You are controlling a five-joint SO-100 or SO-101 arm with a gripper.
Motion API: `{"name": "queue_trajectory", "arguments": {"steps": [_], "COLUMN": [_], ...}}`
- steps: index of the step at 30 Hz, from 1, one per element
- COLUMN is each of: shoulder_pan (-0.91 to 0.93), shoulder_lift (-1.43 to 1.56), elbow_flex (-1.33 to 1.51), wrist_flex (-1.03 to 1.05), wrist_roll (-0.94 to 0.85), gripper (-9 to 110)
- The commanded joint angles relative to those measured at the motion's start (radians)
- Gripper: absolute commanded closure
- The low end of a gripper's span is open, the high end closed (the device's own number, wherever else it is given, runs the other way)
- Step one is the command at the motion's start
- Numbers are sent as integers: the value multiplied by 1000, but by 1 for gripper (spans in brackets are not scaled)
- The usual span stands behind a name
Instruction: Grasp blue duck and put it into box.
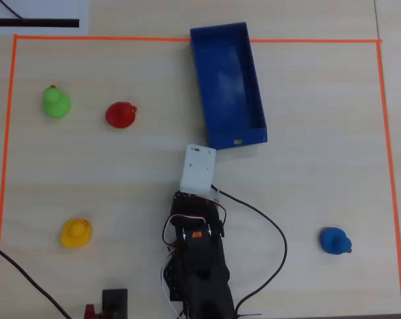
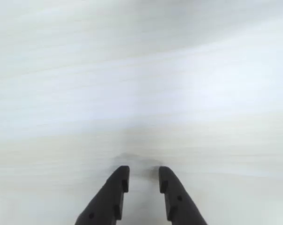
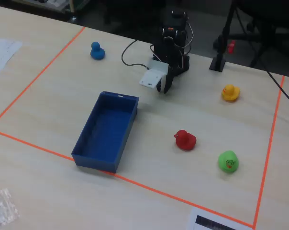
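The blue duck (image 1: 334, 240) sits alone on the table at the lower right of the overhead view; in the fixed view it (image 3: 96, 51) is at the upper left. The dark-blue box (image 1: 237, 139) lies open and empty at the top centre, and shows in the fixed view (image 3: 94, 162) too. My gripper (image 3: 164, 86) points down at the table next to the arm base, close to the box and far from the duck. In the wrist view the gripper (image 2: 144, 171) has a narrow gap between its black fingers (image 2: 114, 192), with only bare table there. The duck and box are out of the wrist view.
A red duck (image 1: 121, 114), a green duck (image 1: 56, 103) and a yellow duck (image 1: 76, 232) sit on the left of the overhead view. Orange tape (image 1: 386, 133) frames the work area. A black cable (image 1: 280, 239) loops right of the arm base (image 1: 197, 279).
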Motion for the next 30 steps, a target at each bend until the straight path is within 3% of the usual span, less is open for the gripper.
{"name": "queue_trajectory", "arguments": {"steps": [1,14,25,30], "shoulder_pan": [-11,26,666,950], "shoulder_lift": [-15,-18,-574,-787], "elbow_flex": [-3,-11,-802,-1034], "wrist_flex": [3,-20,-187,-362], "wrist_roll": [37,31,-11,-63], "gripper": [101,101,95,82]}}
